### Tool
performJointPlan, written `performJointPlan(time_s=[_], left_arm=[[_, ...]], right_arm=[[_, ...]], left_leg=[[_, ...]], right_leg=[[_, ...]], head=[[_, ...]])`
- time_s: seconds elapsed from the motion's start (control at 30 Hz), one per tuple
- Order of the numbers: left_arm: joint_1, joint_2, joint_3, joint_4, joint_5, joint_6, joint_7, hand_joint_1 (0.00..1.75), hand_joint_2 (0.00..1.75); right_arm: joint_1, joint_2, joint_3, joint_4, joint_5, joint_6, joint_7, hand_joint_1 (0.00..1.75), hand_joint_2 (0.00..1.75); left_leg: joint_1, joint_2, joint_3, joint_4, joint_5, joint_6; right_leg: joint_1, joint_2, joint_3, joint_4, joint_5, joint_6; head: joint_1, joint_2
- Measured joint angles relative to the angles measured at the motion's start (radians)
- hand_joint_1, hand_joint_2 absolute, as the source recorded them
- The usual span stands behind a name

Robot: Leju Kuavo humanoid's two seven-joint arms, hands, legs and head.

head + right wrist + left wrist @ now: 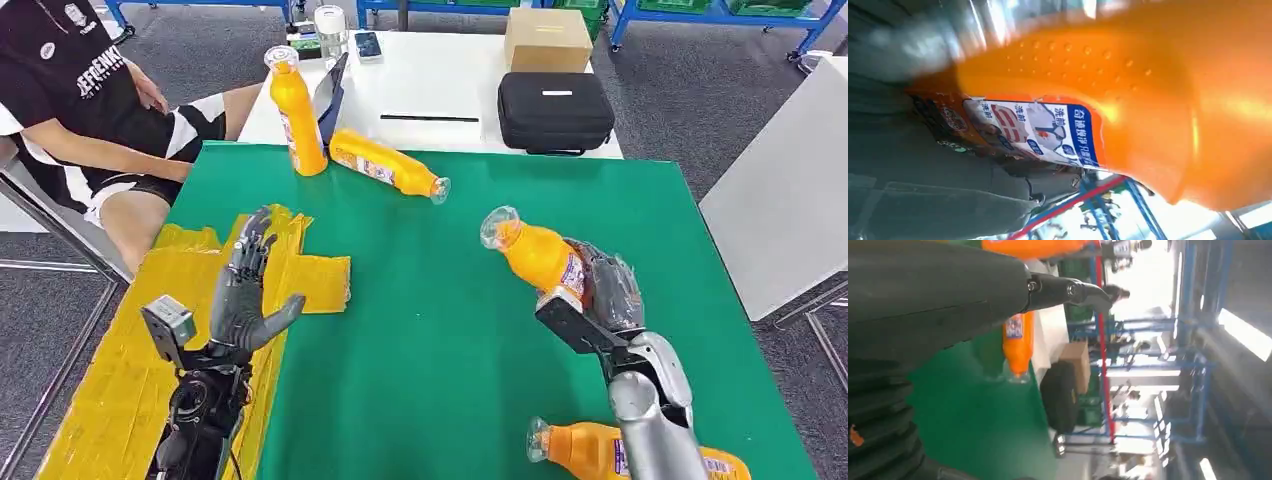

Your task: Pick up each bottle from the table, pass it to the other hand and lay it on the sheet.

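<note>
No bottle is seen lying on the yellow sheet [130, 370] at the near left corner of the green surface [430, 340], so nothing is judged delivered yet; four bottles are counted in the head view, all still to be laid. Nearest, one bottle [585, 448] lies flat at the near edge, partly hidden behind the right forearm. Further in, towards the right edge, the held bottle [535, 255] is gripped around its lower body by the right hand [605, 290], lifted off the surface and tilted, cap end pointing up and towards the middle; in the right wrist view its label and orange body are seen pressed close against the palm. The step in hand is judged to be the hand-over, not yet made. The left hand [245, 295] is held above the sheet, empty, palm turned inward towards the right hand, fingers raised and spread wide with the thumb stuck out; the two hands are well apart. At the far edge, a lying bottle [385, 165] rests on its side with its cap towards the right edge, just beside an upright bottle [297, 115] near the far left corner. Left to do: pass, lay down, then three more cycles.
</note>
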Motion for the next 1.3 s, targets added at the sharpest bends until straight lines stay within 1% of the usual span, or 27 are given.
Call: performJointPlan(time_s=[0.13, 0.33, 0.43, 0.57, 0.77, 1.0, 1.13, 1.3], left_arm=[[-0.007, 0.002, -0.076, -0.041, -0.048, 0.014, 0.047, 0.0, 1.75], [-0.018, 0.008, -0.157, -0.082, -0.06, 0.013, 0.073, 0.0, 1.75], [-0.024, 0.017, -0.194, -0.091, -0.011, -0.024, 0.111, 0.0, 1.75], [-0.04, 0.024, -0.236, -0.09, 0.097, -0.073, 0.163, 0.0, 1.75], [-0.059, 0.035, -0.265, -0.087, 0.123, -0.081, 0.176, 0.0, 1.75], [-0.12, 0.044, -0.299, -0.035, 0.184, -0.11, 0.249, 0.0, 1.75], [-0.148, 0.045, -0.309, 0.005, 0.205, -0.091, 0.255, 0.0, 1.75], [-0.166, 0.047, -0.312, 0.031, 0.211, -0.034, 0.255, 0.0, 1.75]], right_arm=[[0.0, 0.048, 0.016, -0.02, -0.096, -0.013, -0.015, 1.75, 1.75], [-0.001, 0.083, 0.05, -0.024, -0.16, -0.005, -0.023, 1.75, 1.75], [-0.009, 0.102, 0.086, -0.02, -0.23, 0.041, -0.041, 1.75, 1.75], [-0.046, 0.124, 0.145, 0.007, -0.327, 0.098, -0.058, 1.75, 1.75], [-0.077, 0.132, 0.186, 0.037, -0.353, 0.108, -0.066, 1.75, 1.75], [-0.115, 0.139, 0.238, 0.082, -0.429, 0.164, -0.104, 1.75, 1.75], [-0.118, 0.148, 0.277, 0.095, -0.442, 0.169, -0.106, 1.75, 1.75], [-0.12, 0.15, 0.325, 0.095, -0.448, 0.18, -0.106, 1.75, 1.75]], left_leg=[[0.0, -0.001, 0.0, 0.0, 0.0, 0.0], [0.0, -0.001, 0.0, 0.0, 0.0, 0.0], [0.0, 0.0, -0.001, 0.0, 0.0, 0.0], [0.0, 0.001, -0.001, 0.0, 0.0, 0.0], [0.0, 0.0, -0.001, 0.0, 0.0, 0.0], [0.0, 0.0, -0.001, 0.0, 0.0, 0.0], [0.0, 0.0, -0.001, 0.0, 0.001, 0.0], [0.0, 0.0, -0.001, 0.0, 0.001, 0.0]], right_leg=[[0.0, 0.0, 0.0, 0.0, 0.0, 0.0], [0.0, 0.0, 0.0, 0.0, 0.0, 0.0], [0.0, 0.0, -0.001, 0.0, 0.0, 0.0], [0.0, 0.0, -0.001, 0.0, 0.0, 0.0], [0.0, 0.0, -0.001, 0.0, 0.0, 0.0], [0.0, 0.0, -0.001, 0.0, 0.0, 0.0], [0.0, 0.0, -0.001, 0.0, 0.0, 0.0], [0.0, 0.0, -0.002, 0.0, 0.0, 0.0]], head=[[0.0, 0.0], [0.0, 0.0], [0.0, 0.0], [0.0, 0.0], [0.0, 0.0], [0.0, 0.0], [0.0, 0.0], [0.0, 0.0]])
